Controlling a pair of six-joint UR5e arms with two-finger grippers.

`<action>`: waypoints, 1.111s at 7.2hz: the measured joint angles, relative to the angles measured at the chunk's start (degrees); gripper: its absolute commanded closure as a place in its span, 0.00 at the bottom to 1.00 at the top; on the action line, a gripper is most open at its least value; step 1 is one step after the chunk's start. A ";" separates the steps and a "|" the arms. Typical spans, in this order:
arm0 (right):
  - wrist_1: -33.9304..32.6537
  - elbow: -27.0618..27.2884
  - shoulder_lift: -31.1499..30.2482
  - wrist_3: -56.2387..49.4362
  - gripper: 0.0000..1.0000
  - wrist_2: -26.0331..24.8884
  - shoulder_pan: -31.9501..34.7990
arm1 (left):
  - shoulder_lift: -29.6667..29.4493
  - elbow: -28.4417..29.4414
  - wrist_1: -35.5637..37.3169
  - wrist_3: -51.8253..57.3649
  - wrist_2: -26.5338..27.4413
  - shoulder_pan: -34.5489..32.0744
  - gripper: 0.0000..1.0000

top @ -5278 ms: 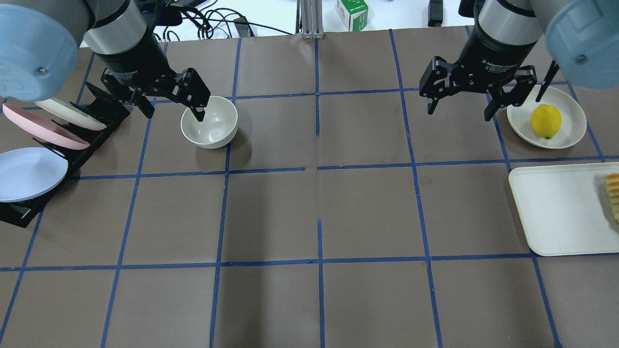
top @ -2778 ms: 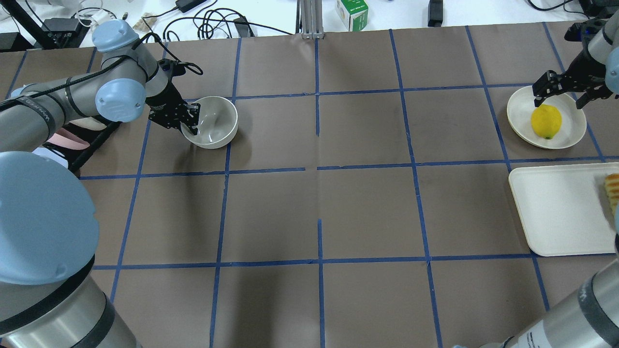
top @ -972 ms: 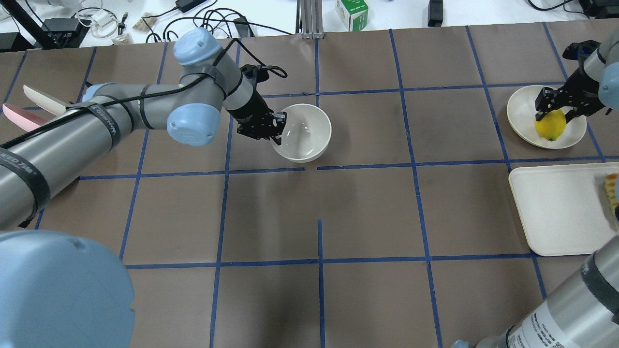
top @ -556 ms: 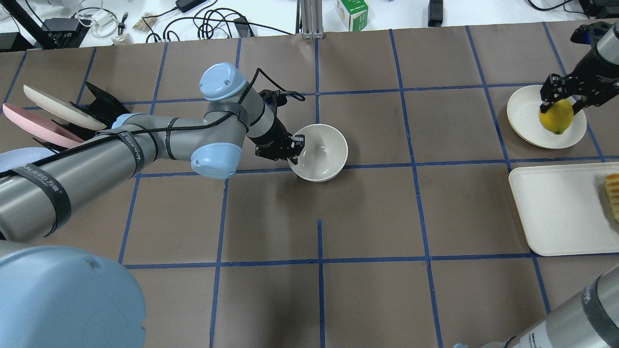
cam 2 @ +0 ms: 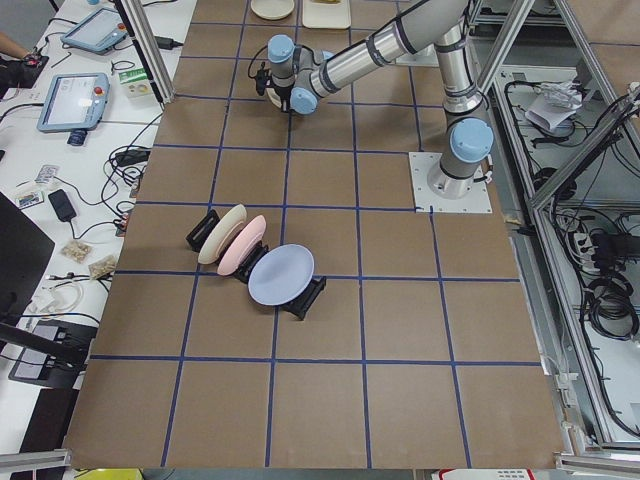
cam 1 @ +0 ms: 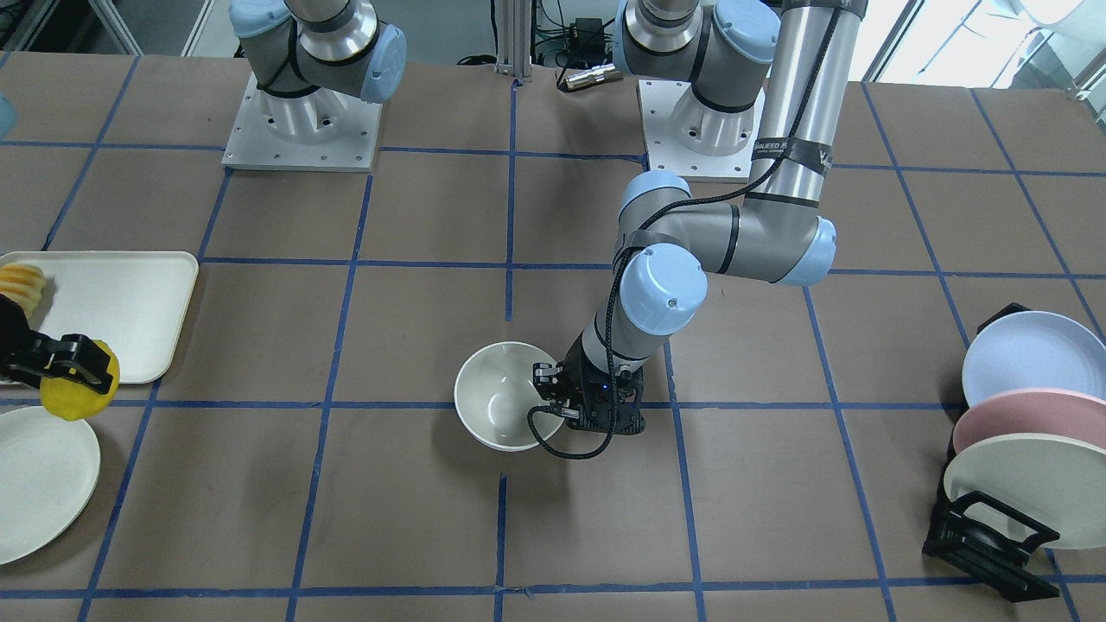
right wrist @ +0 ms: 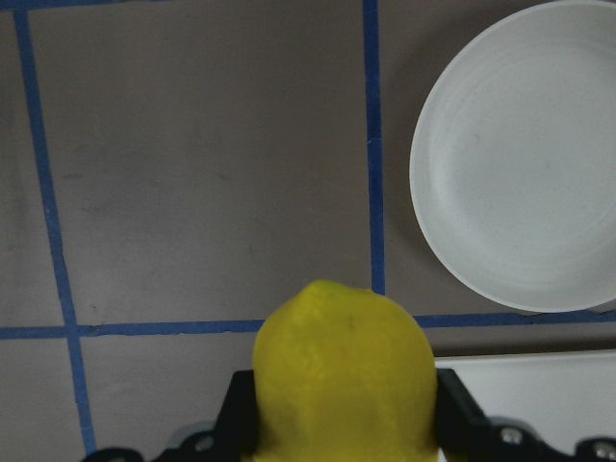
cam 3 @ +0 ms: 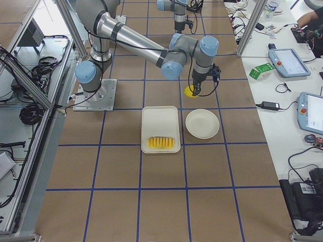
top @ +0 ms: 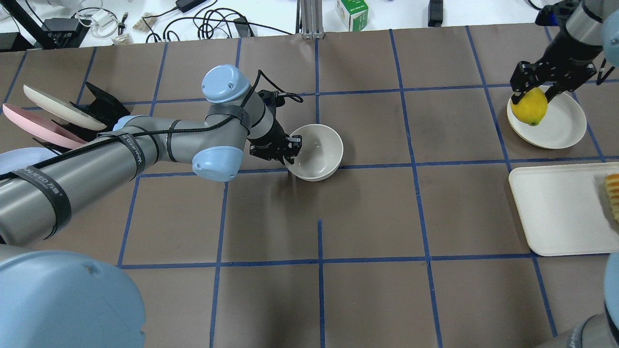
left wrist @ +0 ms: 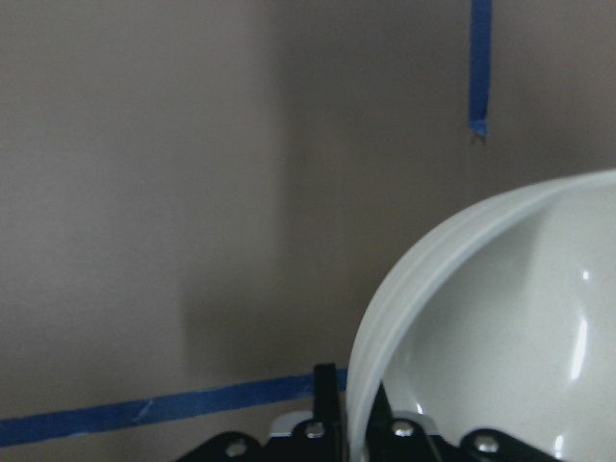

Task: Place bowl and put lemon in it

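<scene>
The off-white bowl (top: pixel 316 153) is near the middle of the table, also in the front view (cam 1: pixel 497 397). My left gripper (top: pixel 290 152) is shut on the bowl's left rim, one finger inside and one outside; the left wrist view shows the rim (left wrist: pixel 462 289) between the fingers. I cannot tell whether the bowl rests on the table. My right gripper (top: pixel 530 99) is shut on the yellow lemon (top: pixel 529 108) and holds it in the air over the left edge of a flat cream plate (top: pixel 561 130). The lemon (right wrist: pixel 342 371) fills the bottom of the right wrist view.
A cream tray (top: pixel 556 212) with sliced ridged food (top: pixel 613 193) lies near the plate at the right. A black rack with upright plates (top: pixel 43 121) stands at the far left. Cables and a small carton (top: pixel 352 13) lie beyond the far edge.
My left gripper closed on the bowl's rim and carried it from the left to near the middle. My right gripper closed on the lemon, lifted it off the plate and moved it left.
</scene>
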 measured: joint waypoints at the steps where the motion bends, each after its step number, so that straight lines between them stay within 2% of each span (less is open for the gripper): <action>1: 0.62 0.00 -0.89 2.17 1.00 0.04 2.75 | 0.72 0.16 -1.13 0.03 0.68 0.13 0.00; 4: 1.00 -0.06 -1.68 13.06 1.00 0.61 12.53 | 6.07 1.78 -9.37 0.34 1.03 2.63 0.00; 8: -1.45 0.05 -0.96 26.67 1.00 5.89 23.51 | 16.25 10.90 -33.11 4.73 9.38 7.11 0.00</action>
